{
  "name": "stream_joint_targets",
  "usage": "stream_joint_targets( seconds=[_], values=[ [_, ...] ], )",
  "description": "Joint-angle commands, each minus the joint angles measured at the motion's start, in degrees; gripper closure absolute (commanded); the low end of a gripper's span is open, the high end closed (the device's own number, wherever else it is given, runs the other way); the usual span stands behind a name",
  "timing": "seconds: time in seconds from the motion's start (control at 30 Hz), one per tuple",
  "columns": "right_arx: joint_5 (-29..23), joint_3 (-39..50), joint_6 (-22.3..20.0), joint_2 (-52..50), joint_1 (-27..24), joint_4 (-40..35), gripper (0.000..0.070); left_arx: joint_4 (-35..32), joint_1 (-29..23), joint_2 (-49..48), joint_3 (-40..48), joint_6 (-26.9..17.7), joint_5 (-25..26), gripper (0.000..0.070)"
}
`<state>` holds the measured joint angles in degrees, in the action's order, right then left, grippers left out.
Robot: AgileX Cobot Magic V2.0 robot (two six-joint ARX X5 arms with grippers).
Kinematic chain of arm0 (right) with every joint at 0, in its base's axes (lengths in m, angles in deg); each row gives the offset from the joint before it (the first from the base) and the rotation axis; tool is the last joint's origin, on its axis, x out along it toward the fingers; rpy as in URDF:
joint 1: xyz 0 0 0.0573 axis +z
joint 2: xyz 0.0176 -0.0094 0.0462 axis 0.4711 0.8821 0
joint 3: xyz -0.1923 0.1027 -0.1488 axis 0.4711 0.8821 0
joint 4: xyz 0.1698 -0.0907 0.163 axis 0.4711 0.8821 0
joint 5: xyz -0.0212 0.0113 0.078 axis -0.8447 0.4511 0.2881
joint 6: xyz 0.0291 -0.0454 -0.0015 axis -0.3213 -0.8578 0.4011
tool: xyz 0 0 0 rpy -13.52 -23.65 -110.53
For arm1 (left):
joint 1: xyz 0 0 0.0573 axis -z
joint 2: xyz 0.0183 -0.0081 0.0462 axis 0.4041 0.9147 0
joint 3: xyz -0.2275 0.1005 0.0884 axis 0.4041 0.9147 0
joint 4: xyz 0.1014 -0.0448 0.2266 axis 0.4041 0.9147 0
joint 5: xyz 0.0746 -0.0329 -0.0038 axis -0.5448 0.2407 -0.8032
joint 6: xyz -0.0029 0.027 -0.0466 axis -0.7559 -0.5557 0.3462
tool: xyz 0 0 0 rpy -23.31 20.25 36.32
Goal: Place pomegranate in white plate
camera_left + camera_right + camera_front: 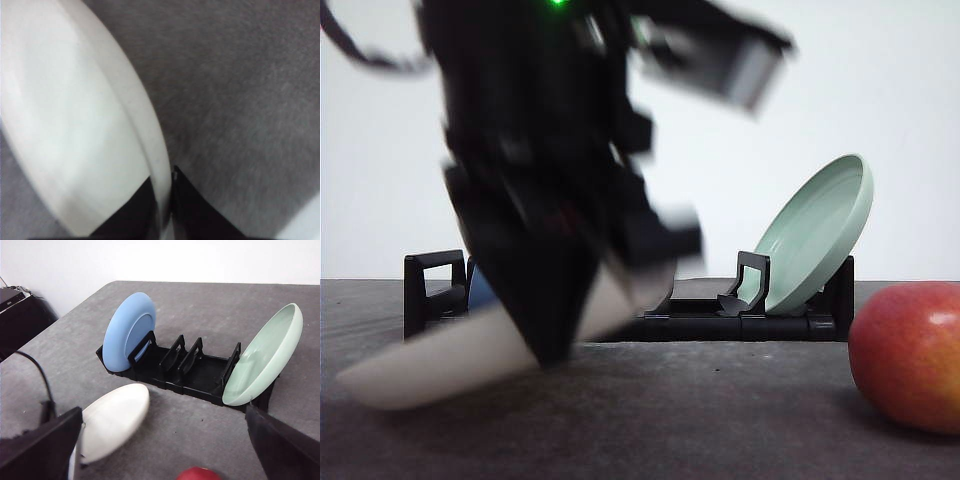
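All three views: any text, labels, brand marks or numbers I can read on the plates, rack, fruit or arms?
None readable. The off-white round plate, blue round plate, pale green plate, black slotted rack and red-orange pomegranate show no markings. The left arm in the front view is too motion-blurred to show any label.

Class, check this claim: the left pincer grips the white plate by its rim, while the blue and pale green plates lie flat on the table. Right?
Not quite. The left pincer does grip the white plate by its rim, but the blue plate and pale green plate stand on edge in the black rack, as the right wrist view shows.
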<state>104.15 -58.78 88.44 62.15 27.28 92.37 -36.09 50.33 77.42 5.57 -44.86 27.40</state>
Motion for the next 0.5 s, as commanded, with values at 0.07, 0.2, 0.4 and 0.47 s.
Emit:
stream_joint_targets(
  seconds=[0.07,0.2,0.4,0.47],
  values=[
    [0.07,-0.90,-0.24,0.15,-0.07,-0.61,0.0035,-1.23,1.78,4.09,-0.59,-1.38,-0.30,0.0700],
    [0.07,-0.90,-0.24,0.15,-0.07,-0.59,0.0035,-1.84,2.08,5.95,-0.59,-1.36,-0.07,0.0700],
    [0.09,-0.90,0.22,0.15,-0.07,-0.57,0.0035,-3.00,2.08,6.08,-0.61,-1.27,-0.09,0.0543],
    [0.09,-0.90,0.24,0.15,-0.07,-0.57,0.0035,-2.80,2.08,6.08,-0.61,-1.20,-0.09,0.0365]
  ],
)
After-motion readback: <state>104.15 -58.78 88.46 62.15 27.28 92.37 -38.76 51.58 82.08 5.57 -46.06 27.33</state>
